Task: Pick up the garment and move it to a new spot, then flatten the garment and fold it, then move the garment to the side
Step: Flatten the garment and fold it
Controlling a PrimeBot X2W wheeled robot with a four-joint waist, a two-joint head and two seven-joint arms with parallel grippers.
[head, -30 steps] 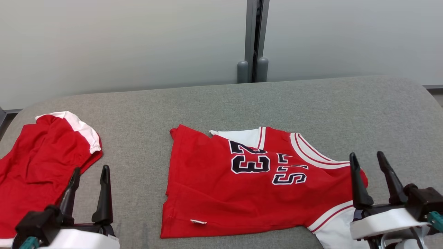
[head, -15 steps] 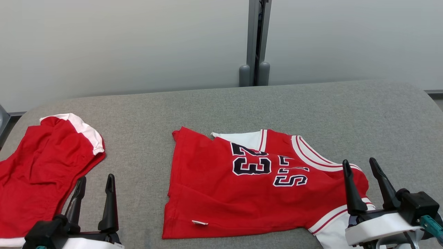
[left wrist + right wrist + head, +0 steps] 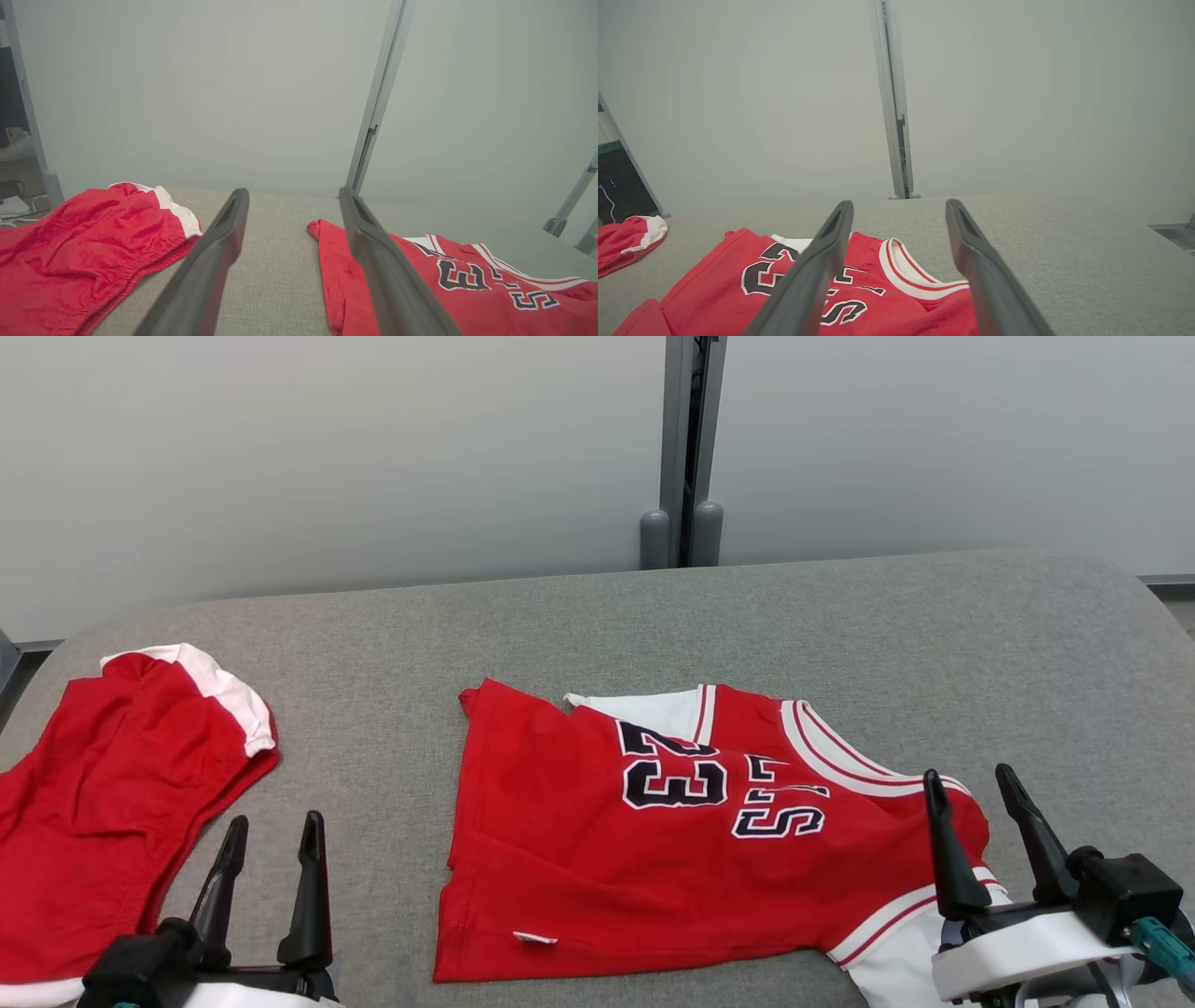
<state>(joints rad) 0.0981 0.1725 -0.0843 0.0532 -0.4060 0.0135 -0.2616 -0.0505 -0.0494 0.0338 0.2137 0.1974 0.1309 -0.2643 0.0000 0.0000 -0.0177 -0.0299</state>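
Note:
The garment [image 3: 597,859], a red basketball jersey with a black "23", letters and white trim, lies roughly flat in the middle of the grey padded table [image 3: 653,616]. It also shows in the left wrist view as the jersey [image 3: 420,289] and in the right wrist view as the jersey [image 3: 738,289]. My right gripper [image 3: 967,773] stands open over the jersey's right end, its dark fingers [image 3: 822,261] empty, the gripper [image 3: 899,203] pointing at the far wall. My left gripper [image 3: 275,821] is open and empty over bare table left of the jersey, shown as the gripper [image 3: 293,191].
A second red garment with a white band, the shorts [image 3: 103,803], lies crumpled at the table's left edge, close to my left gripper. Beyond the table's far edge stands a pale wall with a grey post [image 3: 681,448]. Bare grey table stretches behind and right of the jersey.
Both grippers have sunk slightly, the left one also a little to the right. Both stay open. The jersey and shorts lie as before; the camera shifted slightly.

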